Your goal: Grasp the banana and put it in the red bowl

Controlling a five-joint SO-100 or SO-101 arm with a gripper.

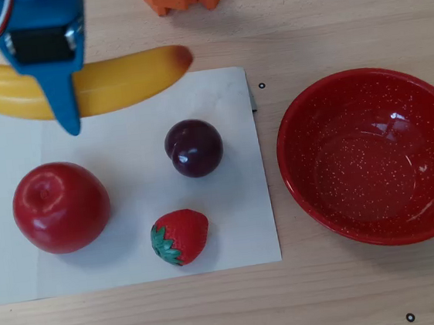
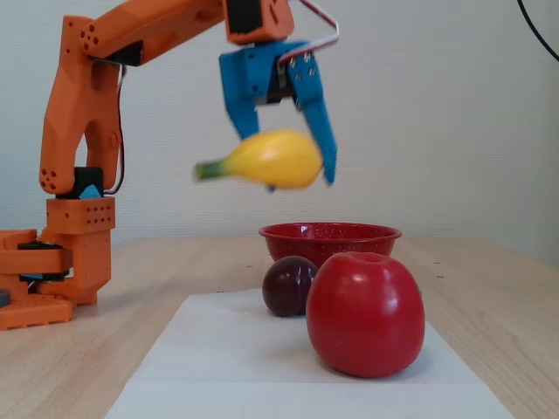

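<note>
My blue gripper [image 2: 285,162] is shut on the banana [image 2: 266,160] and holds it in the air, well above the table. In the overhead view the gripper [image 1: 68,108] clasps the yellow banana [image 1: 127,79] near its middle; the orange-red end points right and the stem end reaches the left edge. The red bowl [image 1: 314,121] with white speckles stands empty on the table at the right, apart from the banana. In the fixed view the bowl [image 2: 330,236] sits behind the other fruit, lower than the banana.
A white sheet of paper [image 1: 229,208] carries a red apple [image 1: 60,206], a dark plum [image 1: 194,147] and a strawberry [image 1: 181,236]. The orange arm base [image 2: 52,271] stands at the left of the fixed view.
</note>
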